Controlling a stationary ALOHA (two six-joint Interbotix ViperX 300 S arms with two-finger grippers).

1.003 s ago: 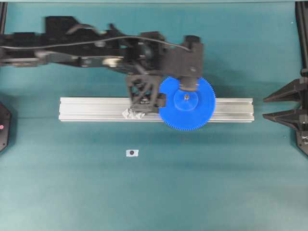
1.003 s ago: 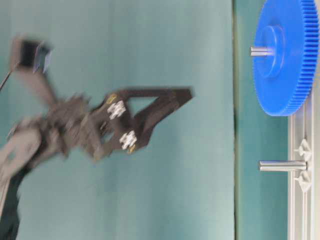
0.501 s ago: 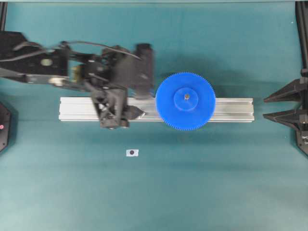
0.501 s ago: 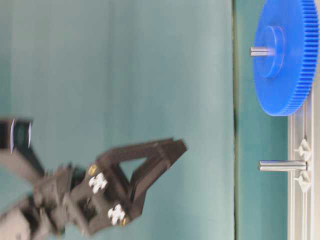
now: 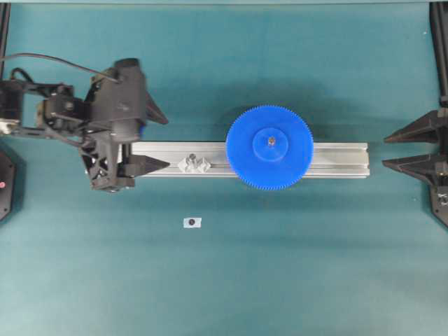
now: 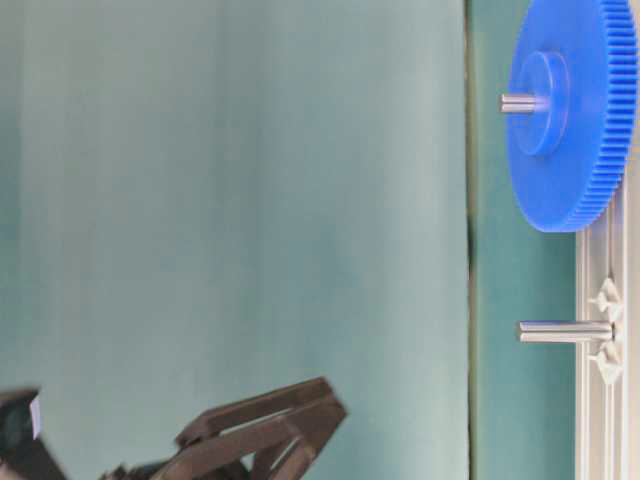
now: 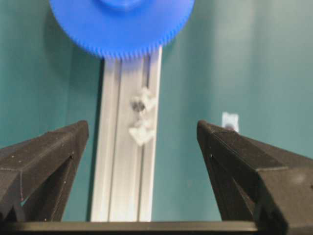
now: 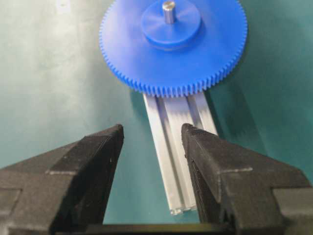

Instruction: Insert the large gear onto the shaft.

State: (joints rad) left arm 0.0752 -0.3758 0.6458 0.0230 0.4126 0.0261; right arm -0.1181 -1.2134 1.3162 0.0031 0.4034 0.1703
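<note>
the left gripper [image 5: 155, 140] has its fingers [image 7: 49, 152] spread wide with nothing between them. in the overhead view it hangs over the left end of the aluminium rail [image 5: 336, 159], and its wrist view looks along the rail towards the gear. the right gripper [image 5: 409, 149] sits at the right edge of the tabletop [image 5: 280, 280], just beyond the rail's right end; its fingers [image 8: 93, 161] are also parted wide and hold nothing.

the large gear [image 5: 269, 147] lies flat on the rail, right of the rail's middle, free of both grippers. the shaft [image 8: 168, 11] pokes up through the bore of its raised hub, so the gear is seated on the pin; the table-level view shows the pin's tip [image 6: 520, 102] standing proud of the hub.

a second pin [image 6: 562, 331] stands bare in its clear plastic mount [image 5: 194, 164] on the rail, between the left gripper and the gear, touching neither.

a small white tag with a dark dot [image 5: 192, 222] lies on the green tabletop in front of the rail. no writing can be read on it, or on anything else here.
</note>
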